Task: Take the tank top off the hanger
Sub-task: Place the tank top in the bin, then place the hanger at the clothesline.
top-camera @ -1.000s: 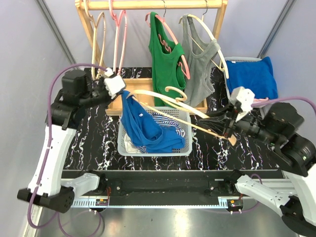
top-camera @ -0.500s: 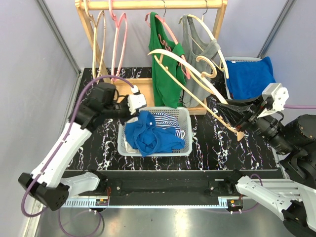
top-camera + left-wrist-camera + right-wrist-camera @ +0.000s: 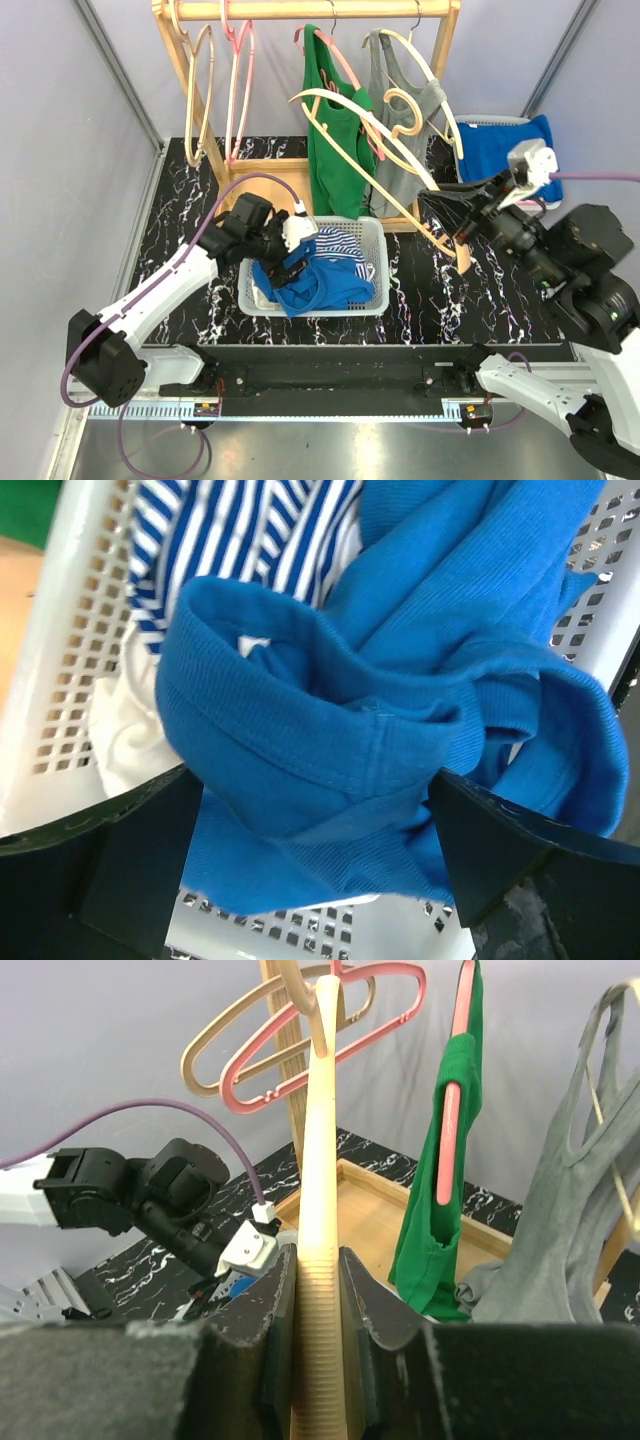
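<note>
The blue tank top (image 3: 312, 283) lies heaped in the white basket (image 3: 381, 272), off its hanger, with the left gripper (image 3: 293, 265) just above it, jaws spread wide as suits a drop. The right gripper (image 3: 448, 215) is clamped on the bare cream hanger (image 3: 365, 125), holding it high, likely to keep it clear of the cloth. Only the left wrist view shows the blue fold lying ungripped between the fingers (image 3: 140, 870); only the right wrist view shows the jaws pressing the hanger's ribbed arm.
</note>
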{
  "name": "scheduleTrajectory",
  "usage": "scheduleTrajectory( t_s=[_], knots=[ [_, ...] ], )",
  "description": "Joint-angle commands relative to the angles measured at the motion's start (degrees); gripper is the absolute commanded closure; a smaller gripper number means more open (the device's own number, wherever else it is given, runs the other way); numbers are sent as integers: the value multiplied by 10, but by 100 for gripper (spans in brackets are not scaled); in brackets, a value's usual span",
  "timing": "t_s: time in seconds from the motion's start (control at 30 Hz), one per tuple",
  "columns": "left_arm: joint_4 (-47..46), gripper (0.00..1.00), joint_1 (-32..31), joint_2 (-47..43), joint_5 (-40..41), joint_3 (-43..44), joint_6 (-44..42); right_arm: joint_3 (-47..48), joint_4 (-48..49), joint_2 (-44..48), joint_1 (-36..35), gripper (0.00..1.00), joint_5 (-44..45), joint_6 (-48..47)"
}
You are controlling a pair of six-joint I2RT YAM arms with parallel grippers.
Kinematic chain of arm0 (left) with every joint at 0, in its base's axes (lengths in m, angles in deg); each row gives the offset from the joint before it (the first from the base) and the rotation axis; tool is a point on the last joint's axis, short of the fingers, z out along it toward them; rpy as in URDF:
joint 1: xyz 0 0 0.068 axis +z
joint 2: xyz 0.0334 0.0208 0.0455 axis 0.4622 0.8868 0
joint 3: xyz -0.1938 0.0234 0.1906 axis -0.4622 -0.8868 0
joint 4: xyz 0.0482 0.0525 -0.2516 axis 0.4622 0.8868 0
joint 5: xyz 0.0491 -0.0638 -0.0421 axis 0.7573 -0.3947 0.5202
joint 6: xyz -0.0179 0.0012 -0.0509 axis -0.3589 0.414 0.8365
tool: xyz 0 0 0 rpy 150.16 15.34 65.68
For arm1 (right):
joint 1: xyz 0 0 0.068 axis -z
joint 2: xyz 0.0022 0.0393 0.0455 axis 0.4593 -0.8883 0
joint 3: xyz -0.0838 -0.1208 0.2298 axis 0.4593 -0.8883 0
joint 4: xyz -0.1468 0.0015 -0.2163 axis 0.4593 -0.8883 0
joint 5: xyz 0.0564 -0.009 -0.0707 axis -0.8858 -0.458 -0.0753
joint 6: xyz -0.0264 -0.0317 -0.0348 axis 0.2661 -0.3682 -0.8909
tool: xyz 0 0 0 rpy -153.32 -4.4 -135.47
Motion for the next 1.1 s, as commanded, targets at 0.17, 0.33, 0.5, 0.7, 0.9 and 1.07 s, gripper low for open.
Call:
scheduleTrajectory(
  t_s=[0.17, 0.33, 0.5, 0.7, 0.9, 1.07],
  knots=[
    [-13, 1, -8, -44, 90, 47, 26, 59, 24, -101, 1, 100, 94, 40],
    [28, 1, -8, -89, 111, 129, 20, 105, 21, -140, 1, 100, 96, 46],
    [27, 1, -8, -141, 156, 163, 13, 143, 37, -209, 1, 100, 85, 69],
    [26, 1, -8, -207, 167, 217, 32, 214, 74, -311, -33, 100, 112, 76],
    [52, 1, -9, -223, 162, 281, 43, 293, 126, -422, -57, 100, 178, 69],
    [52, 1, -8, -237, 164, 294, 44, 365, 130, -499, -82, 100, 252, 41]
  ],
)
